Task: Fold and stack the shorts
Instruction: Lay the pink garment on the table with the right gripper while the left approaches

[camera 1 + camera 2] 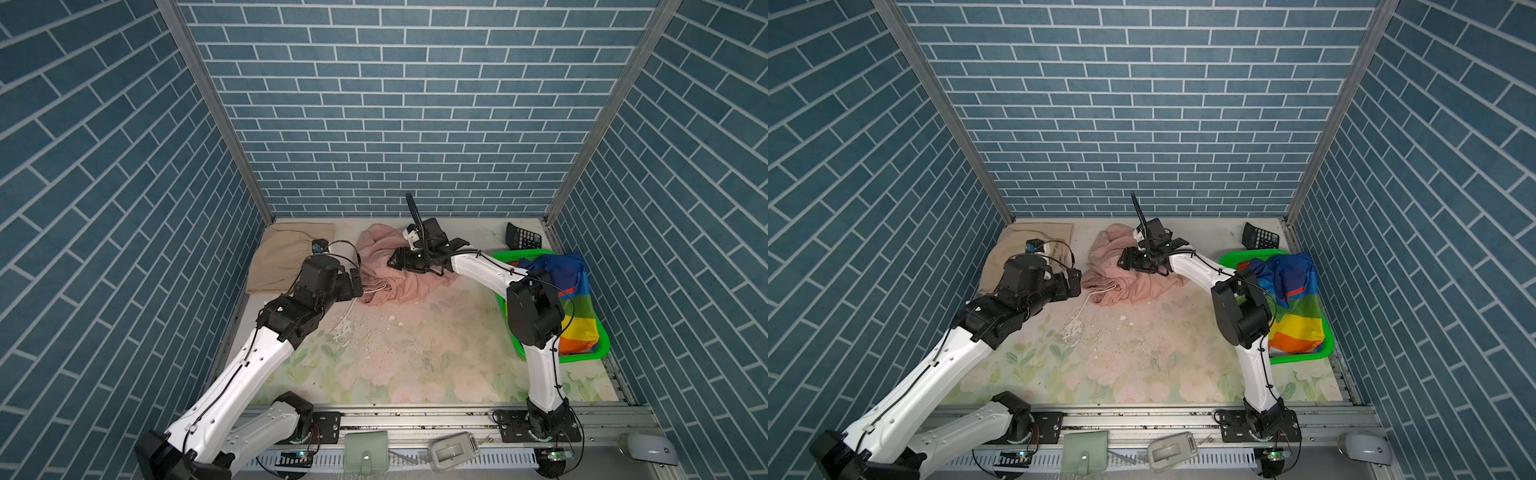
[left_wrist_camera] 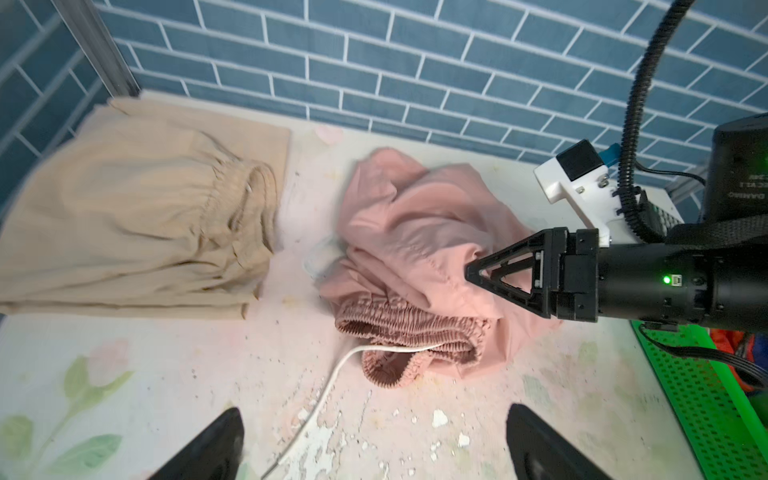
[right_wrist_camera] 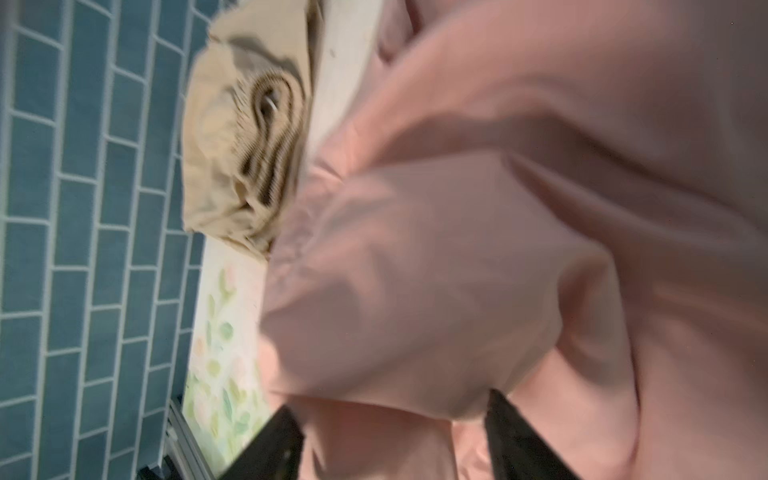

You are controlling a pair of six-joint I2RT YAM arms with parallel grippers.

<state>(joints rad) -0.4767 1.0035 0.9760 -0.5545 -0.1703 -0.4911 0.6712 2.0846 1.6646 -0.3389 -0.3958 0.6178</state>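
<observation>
**Status.** The pink shorts (image 1: pixel 399 286) lie crumpled on the table (image 1: pixel 415 353) near the back wall, waistband bunched toward the front. The beige shorts (image 1: pixel 282 257) lie folded in the back left corner, just beside the pink pair. The rainbow shorts (image 1: pixel 579 307) sit unfolded in the green basket (image 1: pixel 519 252) on the right. By this layout, 1 of 3 pairs is folded and nothing is stacked.

**Grippers.** The left gripper (image 2: pixel 374 411) is fully open and empty, poised just in front of the pink waistband. The right gripper (image 3: pixel 392 407) is pressed into the pink cloth with its fingers apart and cloth bulging between them. It clamps nothing.

**Hazards.**
1. If you close the right gripper here, you will likely pinch several layers at once. The shorts would then lift as a lump and not spread.
2. The white cord (image 2: pixel 332 374) trails forward across the table toward the left gripper. A low approach could snag it and drag the waistband.
3. Pulling the pink shorts leftward risks pushing the beige fold open.
4. The right arm's elbow hangs directly over the rainbow shorts. A low retreat could catch that cloth or shift the basket.
</observation>
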